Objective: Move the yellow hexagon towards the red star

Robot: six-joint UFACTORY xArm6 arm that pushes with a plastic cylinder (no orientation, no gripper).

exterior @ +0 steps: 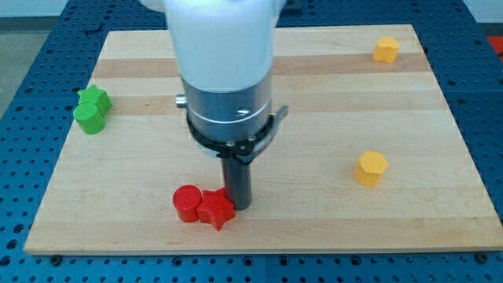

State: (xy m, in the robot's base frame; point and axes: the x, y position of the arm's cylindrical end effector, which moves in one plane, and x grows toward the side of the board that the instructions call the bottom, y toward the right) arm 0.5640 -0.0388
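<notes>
The yellow hexagon (371, 168) lies at the view's right, a little below the middle of the board. The red star (216, 209) lies near the view's bottom, left of centre, touching a red cylinder (188, 203) on its left. My tip (240, 206) stands right against the red star's right side, far to the left of the yellow hexagon. The rod rises from it into the large white and grey arm body (226, 71).
A second yellow block (386, 49) sits at the view's top right. Two green blocks (92, 109) sit together at the view's left edge of the wooden board (440, 228). A blue perforated table surrounds the board.
</notes>
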